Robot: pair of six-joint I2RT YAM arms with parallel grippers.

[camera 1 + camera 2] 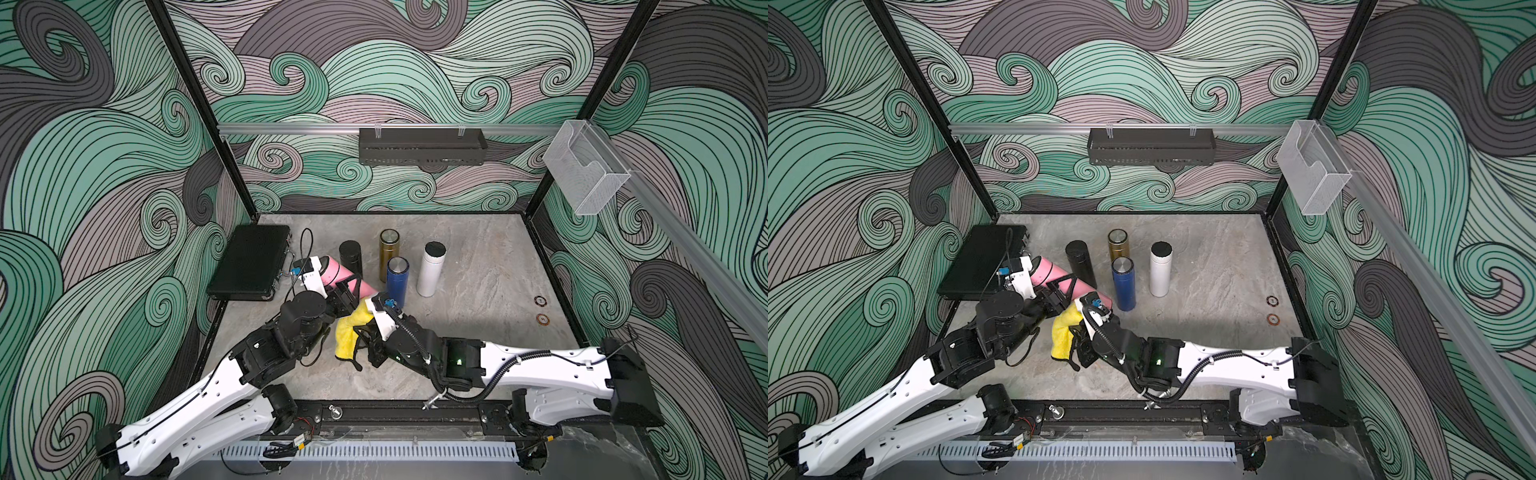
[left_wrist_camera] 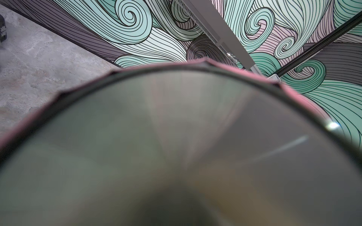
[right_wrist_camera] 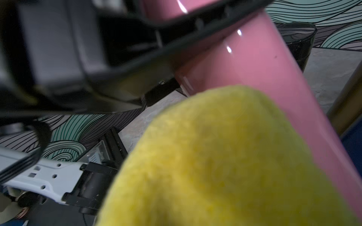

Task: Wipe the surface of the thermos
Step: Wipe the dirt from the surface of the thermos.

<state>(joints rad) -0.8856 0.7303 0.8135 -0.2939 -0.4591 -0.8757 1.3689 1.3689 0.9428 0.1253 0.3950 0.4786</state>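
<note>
My left end effector [image 1: 348, 287] is clamped around a pink thermos [image 1: 337, 272], its black fingers closed on the middle of the body. The thermos is lifted off the grey stone-patterned counter [image 1: 478, 257] and tilted, one end towards the black case [image 1: 251, 262] on the left, the other towards the middle of the counter. In my left wrist view its round metal end [image 2: 176, 146] is blurred and fills most of the picture, ringed by a thin pink rim.

My right end effector [image 1: 365, 329] is closed on a yellow cloth [image 1: 347, 337], which bunches over the fingers and hangs down in folds. The top of the cloth meets the lower end of the pink thermos; in my right wrist view the cloth [image 3: 215, 156] overlaps the glossy pink body [image 3: 254, 68], apparently touching it.

Just behind, four more thermoses stand upright: a black thermos [image 1: 350, 257], a bronze thermos [image 1: 388, 253], a blue thermos [image 1: 397, 280] and a white thermos [image 1: 432, 270]. The blue one is just beside my right wrist.

Two small rings [image 1: 541, 309] lie well apart from everything, near the right wall.
</note>
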